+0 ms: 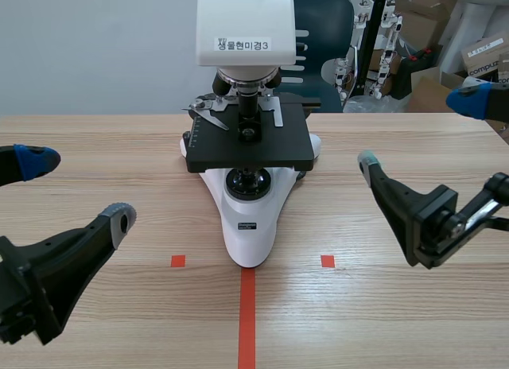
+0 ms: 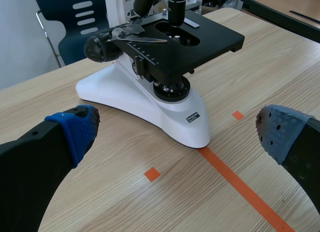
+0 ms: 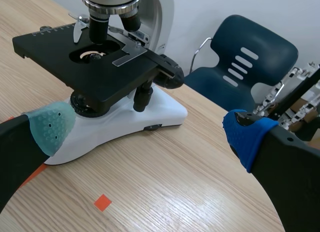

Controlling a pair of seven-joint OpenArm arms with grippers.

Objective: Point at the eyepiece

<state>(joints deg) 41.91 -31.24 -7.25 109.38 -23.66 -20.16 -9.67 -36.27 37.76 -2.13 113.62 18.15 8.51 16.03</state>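
Left hand [image 1: 78, 191]: wide open, one blue pad and one grey pad far apart, low over the surface [image 1: 382, 321] on the microscope's left, holding nothing. Right hand [image 1: 420, 130]: also spread wide and holding nothing, on the microscope's right, one finger raised toward the far edge.

Eyepiece: I cannot find it in any of my three views. It probably sits above the white head [image 1: 244, 19], which runs out of the scene view's top.

Microscope [image 1: 248, 218]: upright in the middle of the surface, between my two hands and apart from both.
- Head: white, with a printed label [image 1: 244, 44] on its front.
- Objective lenses [image 1: 248, 106]: clustered under the head, one pointing straight down at the stage.
- Stage [image 1: 246, 142]: black, flat, with metal clips and a ruled scale on top.
- Focus knob [image 2: 100, 47]: black, at the side, below stage level.
- Base [image 2: 150, 104]: white, with a tapered foot pointing toward me.

Marks: an orange-red tape line [image 1: 247, 317] runs from the foot's tip toward me, with one small tape square on either side [image 1: 178, 261] [image 1: 327, 261].

Behind the surface: a dark blue chair [image 1: 322, 27] with slotted back, and cardboard boxes [image 1: 445, 43] stacked at the far right.
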